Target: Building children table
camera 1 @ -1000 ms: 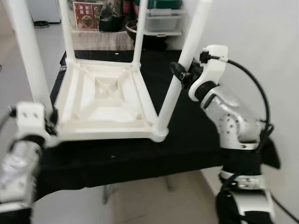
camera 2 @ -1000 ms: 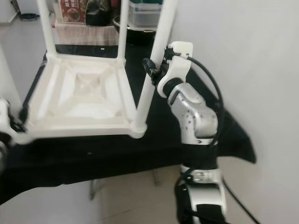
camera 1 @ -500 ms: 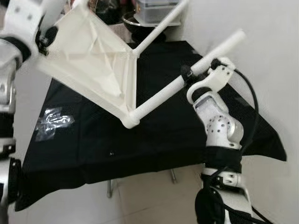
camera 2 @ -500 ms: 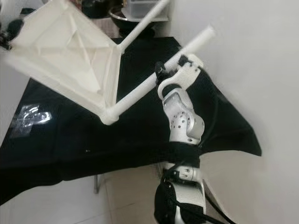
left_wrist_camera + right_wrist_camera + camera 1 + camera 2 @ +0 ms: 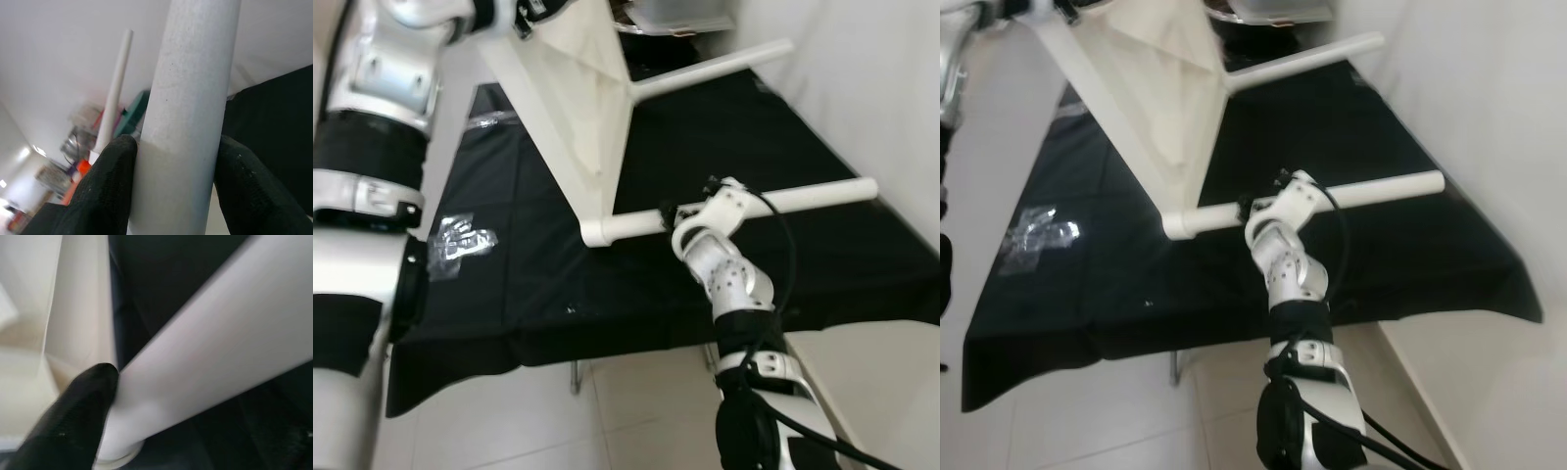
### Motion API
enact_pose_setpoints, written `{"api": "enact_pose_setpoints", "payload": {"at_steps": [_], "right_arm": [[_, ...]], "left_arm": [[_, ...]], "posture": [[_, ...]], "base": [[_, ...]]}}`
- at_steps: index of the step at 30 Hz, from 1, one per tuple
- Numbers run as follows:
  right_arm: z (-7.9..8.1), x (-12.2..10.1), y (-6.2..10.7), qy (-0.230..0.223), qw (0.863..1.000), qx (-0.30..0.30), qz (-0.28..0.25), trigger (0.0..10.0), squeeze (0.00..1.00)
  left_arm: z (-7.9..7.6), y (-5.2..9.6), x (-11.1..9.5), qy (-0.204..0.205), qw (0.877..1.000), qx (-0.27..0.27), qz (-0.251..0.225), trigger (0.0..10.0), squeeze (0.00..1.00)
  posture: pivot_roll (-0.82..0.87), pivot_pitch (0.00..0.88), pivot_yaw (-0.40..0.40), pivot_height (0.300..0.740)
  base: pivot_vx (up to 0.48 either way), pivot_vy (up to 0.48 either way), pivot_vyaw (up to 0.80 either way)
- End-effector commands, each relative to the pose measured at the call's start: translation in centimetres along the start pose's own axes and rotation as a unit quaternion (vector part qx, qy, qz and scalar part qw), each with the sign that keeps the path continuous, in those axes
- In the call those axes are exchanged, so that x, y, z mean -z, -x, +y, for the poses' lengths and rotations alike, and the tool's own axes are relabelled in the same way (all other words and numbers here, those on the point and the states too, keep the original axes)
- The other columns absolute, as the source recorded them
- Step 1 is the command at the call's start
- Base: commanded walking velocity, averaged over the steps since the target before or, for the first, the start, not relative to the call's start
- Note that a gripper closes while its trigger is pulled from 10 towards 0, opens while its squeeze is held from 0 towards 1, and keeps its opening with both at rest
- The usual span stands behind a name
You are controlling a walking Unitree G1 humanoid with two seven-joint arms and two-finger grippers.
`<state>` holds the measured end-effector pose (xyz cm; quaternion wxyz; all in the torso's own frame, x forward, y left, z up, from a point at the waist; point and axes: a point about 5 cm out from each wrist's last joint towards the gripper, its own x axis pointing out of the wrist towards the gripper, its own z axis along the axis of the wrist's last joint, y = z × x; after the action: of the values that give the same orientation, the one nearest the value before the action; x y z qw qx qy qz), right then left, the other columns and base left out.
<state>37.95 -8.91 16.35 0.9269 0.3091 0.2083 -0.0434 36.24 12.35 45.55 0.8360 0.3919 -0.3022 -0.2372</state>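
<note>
The white children's table point(image 5: 582, 88) is held off the black cloth, tipped on its side with its legs pointing right. My right gripper point(image 5: 680, 213) is shut on the near leg point(image 5: 803, 196), which lies level above the cloth. In the right wrist view a black finger point(image 5: 73, 421) presses against that leg point(image 5: 205, 357) close to its socket. My left gripper point(image 5: 524, 10) is raised at the top left, shut on another leg. In the left wrist view both fingers point(image 5: 110, 186) clamp that white leg point(image 5: 190, 98). A far leg point(image 5: 724, 70) juts out to the right.
A work table under a black cloth point(image 5: 705, 284) lies below, with strips of clear tape stuck to its left part. A white wall point(image 5: 862, 88) runs close along the right. Tiled floor point(image 5: 607, 411) is in front, and storage boxes point(image 5: 680, 12) stand behind.
The children's table went from being held upside down above the cloth to being turned on its side. My left arm rose high; my right gripper dropped with its leg. The view shifted too.
</note>
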Motion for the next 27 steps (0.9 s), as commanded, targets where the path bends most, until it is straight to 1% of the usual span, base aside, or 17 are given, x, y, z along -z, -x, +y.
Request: {"api": "enact_pose_setpoints", "payload": {"at_steps": [1,2,3,4,5,6,7,8,10,12,16,18,22,23,24,25,27], "right_arm": [[0.8,8.6,0.5,0.001,0.988,0.028,0.153,10.0,1.00],[-0.5,7.5,0.3,-0.001,0.990,0.060,0.127,10.0,1.00],[-0.5,7.5,0.3,-0.001,0.990,0.060,0.127,10.0,1.00],[-1.4,6.5,0.4,-0.003,0.991,0.075,0.109,10.0,1.00],[-2.4,5.2,0.6,0.000,0.992,0.084,0.090,10.0,1.00],[-3.0,4.4,0.8,0.004,0.993,0.087,0.080,10.0,1.00],[-3.0,4.4,0.8,0.004,0.993,0.087,0.080,10.0,1.00],[-3.5,3.8,1.1,0.005,0.993,0.090,0.073,10.0,1.00],[-3.8,3.5,1.3,0.007,0.993,0.093,0.071,10.0,1.00],[-4.3,3.4,1.5,0.022,0.993,0.096,0.070,10.0,1.00],[-4.2,3.3,1.6,0.013,0.993,0.095,0.067,10.0,1.00],[-3.6,3.2,1.6,0.006,0.994,0.092,0.065,10.0,1.00],[-3.5,3.0,1.8,0.003,0.994,0.093,0.064,10.0,1.00],[-3.6,2.9,1.9,0.002,0.994,0.093,0.062,10.0,1.00],[-4.0,2.3,2.3,-0.017,0.993,0.100,0.062,10.0,1.00],[-4.0,2.3,2.3,-0.017,0.993,0.100,0.062,10.0,1.00],[-4.4,2.1,2.5,-0.031,0.992,0.107,0.064,10.0,1.00]], "left_arm": [[1.6,-0.1,-2.7,0.074,0.992,-0.040,-0.095,10.0,0.00],[1.3,-0.5,-2.6,0.073,0.992,-0.032,-0.096,10.0,0.00],[1.3,-0.5,-2.6,0.073,0.992,-0.032,-0.096,10.0,0.00],[1.0,-0.7,-2.6,0.069,0.992,-0.024,-0.098,10.0,0.00],[0.6,-1.0,-2.6,0.056,0.993,-0.008,-0.103,10.0,0.00],[0.4,-1.2,-2.7,0.047,0.993,0.002,-0.106,10.0,0.00],[0.4,-1.2,-2.7,0.047,0.993,0.002,-0.106,10.0,0.00],[0.1,-1.3,-2.8,0.040,0.993,0.014,-0.109,10.0,0.00],[0.0,-1.4,-2.8,0.034,0.993,0.025,-0.113,10.0,0.00],[-0.1,-1.7,-3.0,0.031,0.992,0.034,-0.117,10.0,0.00],[-0.3,-1.8,-3.3,0.024,0.991,0.041,-0.124,10.0,0.00],[-0.4,-1.9,-3.4,0.019,0.990,0.049,-0.130,10.0,0.00],[-0.5,-1.9,-3.5,0.005,0.990,0.055,-0.132,10.0,0.00],[-0.5,-1.9,-3.5,-0.001,0.989,0.057,-0.133,10.0,0.00],[-0.6,-1.9,-3.6,-0.010,0.988,0.066,-0.138,10.0,0.00],[-0.6,-1.9,-3.6,-0.010,0.988,0.066,-0.138,10.0,0.00],[-0.6,-1.9,-3.6,-0.017,0.987,0.073,-0.141,10.0,0.00]], "posture": [[0.09,0.099,-0.010,0.740],[0.08,0.100,-0.010,0.740],[0.08,0.100,-0.010,0.740],[0.07,0.101,-0.010,0.740],[0.06,0.101,-0.009,0.740],[0.06,0.101,-0.009,0.740],[0.06,0.101,-0.009,0.740],[0.05,0.102,-0.006,0.740],[0.04,0.101,-0.001,0.740],[0.04,0.101,0.003,0.740],[0.03,0.098,0.012,0.740],[0.04,0.097,0.010,0.740],[0.04,0.097,0.008,0.740],[0.04,0.097,0.008,0.740],[0.04,0.098,0.005,0.740],[0.04,0.098,0.005,0.740],[0.04,0.098,0.005,0.740]], "base": [[0.000,0.000,0.00],[0.000,0.000,0.00],[0.000,0.000,0.00],[0.000,0.000,0.00],[0.000,0.000,0.00],[0.000,0.000,0.00],[0.000,0.000,0.00],[0.000,0.000,0.00],[0.000,0.000,0.00],[0.000,0.000,0.00],[0.000,0.000,0.00],[0.000,0.000,0.00],[0.000,0.000,0.00],[0.000,0.000,0.00],[0.000,0.000,0.00],[0.000,0.000,0.00],[0.000,0.000,0.00]]}}
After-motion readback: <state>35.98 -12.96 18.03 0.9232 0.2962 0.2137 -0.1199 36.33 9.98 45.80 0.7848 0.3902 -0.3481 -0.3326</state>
